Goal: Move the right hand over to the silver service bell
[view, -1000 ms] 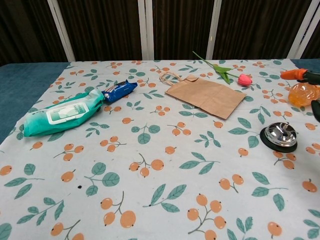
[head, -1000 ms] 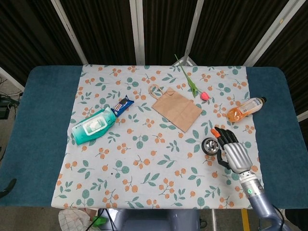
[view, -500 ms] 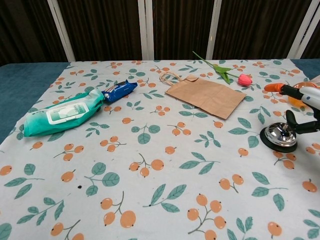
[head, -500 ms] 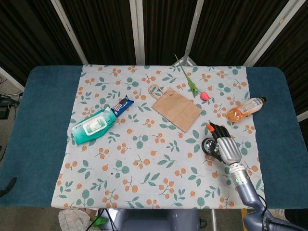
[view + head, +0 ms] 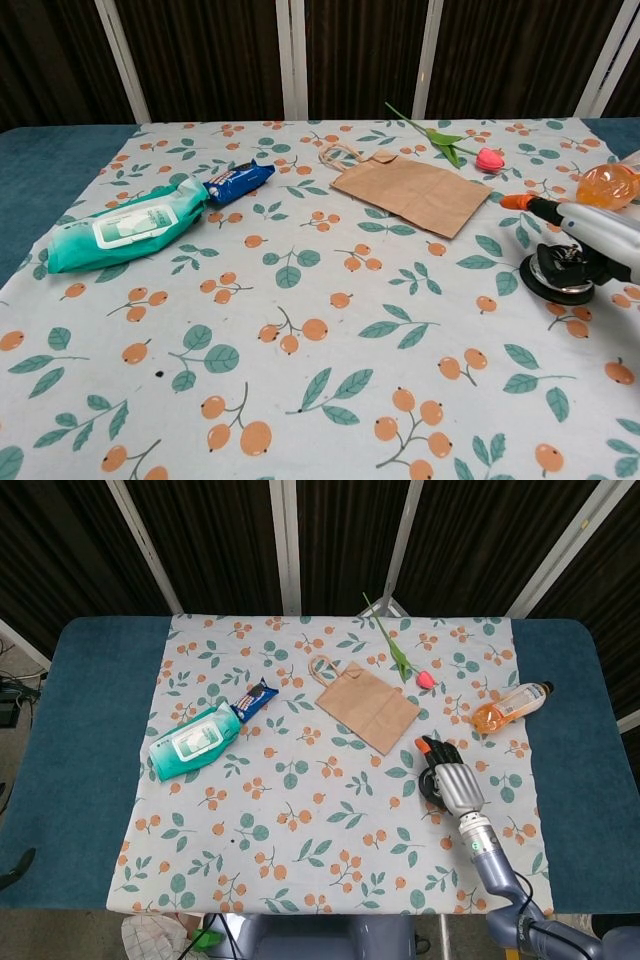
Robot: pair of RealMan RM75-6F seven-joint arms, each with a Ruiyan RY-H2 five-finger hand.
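Note:
The silver service bell [image 5: 553,268], on a black base, stands on the floral cloth near the table's right side. My right hand [image 5: 449,777] lies stretched out flat over it, fingers apart and holding nothing, one orange fingertip [image 5: 512,201] pointing left past the dome. From the head view the hand covers most of the bell [image 5: 427,784], leaving only its left rim showing. In the chest view the hand [image 5: 592,231] sits just above the dome; contact cannot be told. Of my left hand only a black fingertip shows, at the left edge of the head view.
A brown paper bag [image 5: 367,704] lies up-left of the bell, with a pink tulip [image 5: 422,679] beyond it. An orange bottle [image 5: 510,704] lies to the upper right. A teal wipes pack [image 5: 192,740] and a blue packet [image 5: 256,697] sit at the left.
My right hand has slid left and forward, from beside the bell's right edge to over its top, hiding most of it in the head view. The bell has not moved.

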